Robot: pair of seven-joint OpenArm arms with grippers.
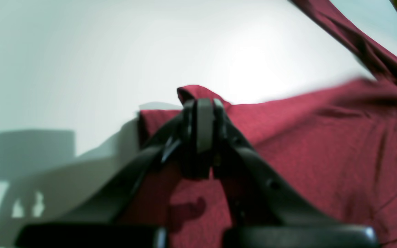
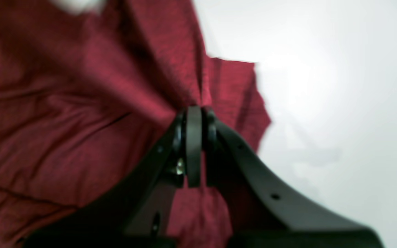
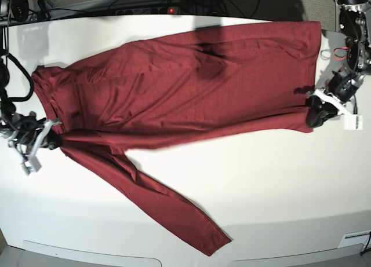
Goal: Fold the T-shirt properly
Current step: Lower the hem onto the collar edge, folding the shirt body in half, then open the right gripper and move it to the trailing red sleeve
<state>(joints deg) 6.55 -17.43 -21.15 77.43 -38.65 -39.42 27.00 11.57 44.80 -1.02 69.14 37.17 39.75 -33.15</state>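
Pinching the near edge of the T-shirt (image 3: 191, 81) at both ends, the two arms appear to be stretching it to spread the shirt out. The left gripper (image 3: 316, 113), at about three o'clock in the base view, has its jaws clamped on the hem corner; the right gripper (image 3: 51, 141), at about nine o'clock, is clamped on cloth at the shoulder end. Both wrist views show fabric bunched between closed jaws. The shirt lies spread across the white table (image 3: 278, 186), its body running from nine to three, with one long sleeve (image 3: 168, 203) trailing toward six o'clock. The next move likely calls for lowering both ends together, evenly, and releasing the gripped edge on the table.
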